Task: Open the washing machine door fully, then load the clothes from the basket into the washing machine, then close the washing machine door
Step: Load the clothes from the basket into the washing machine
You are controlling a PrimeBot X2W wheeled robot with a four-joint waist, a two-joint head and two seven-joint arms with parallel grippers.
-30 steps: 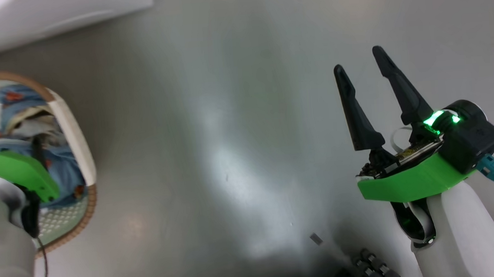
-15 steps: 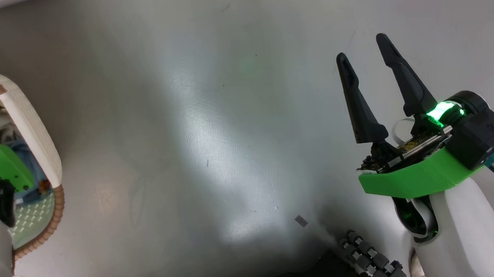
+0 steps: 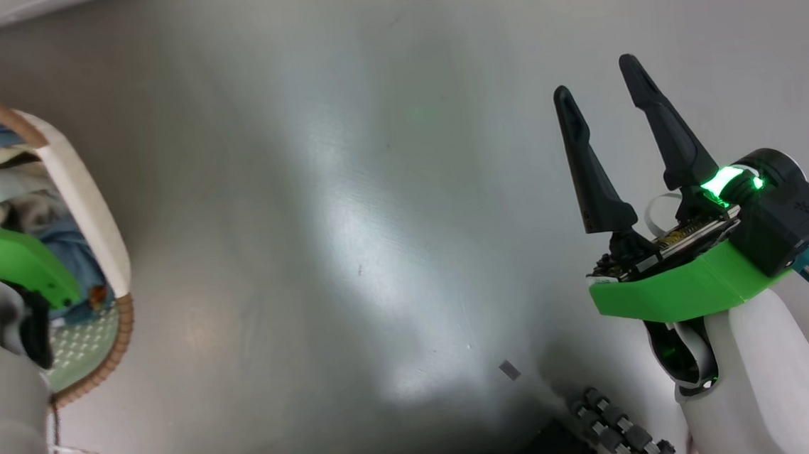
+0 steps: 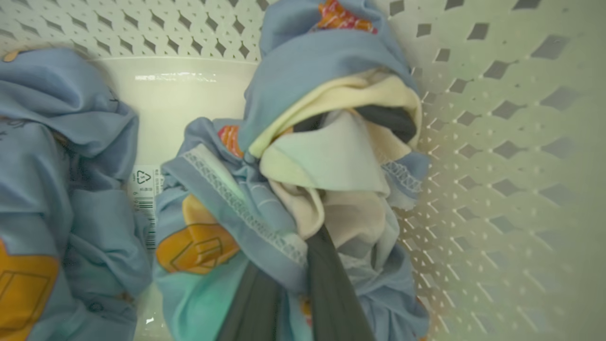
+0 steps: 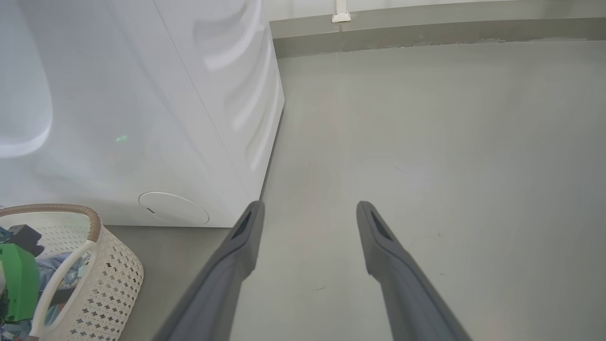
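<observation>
1. Since a second ago the head camera has swung a little, so the basket sits differently at the left edge. That is the camera's doing, not the basket's. The real change is in the left gripper, whose fingers have drawn together down inside the basket.
2. In the left wrist view the two dark fingers run up from the bottom and meet in the folds of the clothes. I judge them clamped on a fold of the right-hand bundle, with the tips buried in the cloth.
3. That bundle lies against the perforated wall. The second bundle lies apart from it on the left, with the paper label on the bare bottom between them.
4. The right gripper hangs with its fingers spread and nothing in them, over the grey floor, well apart from the basket.
5. The key relation: the cloth lies straight ahead of the left fingers, so lifting means backing out along their own line through the open top.
6. The washing machine rises just behind the basket, with its small round flap close by the rim. The left arm is plainly the nearer one for the carry.
7. I cannot tell whether the door stands fully open.
</observation>
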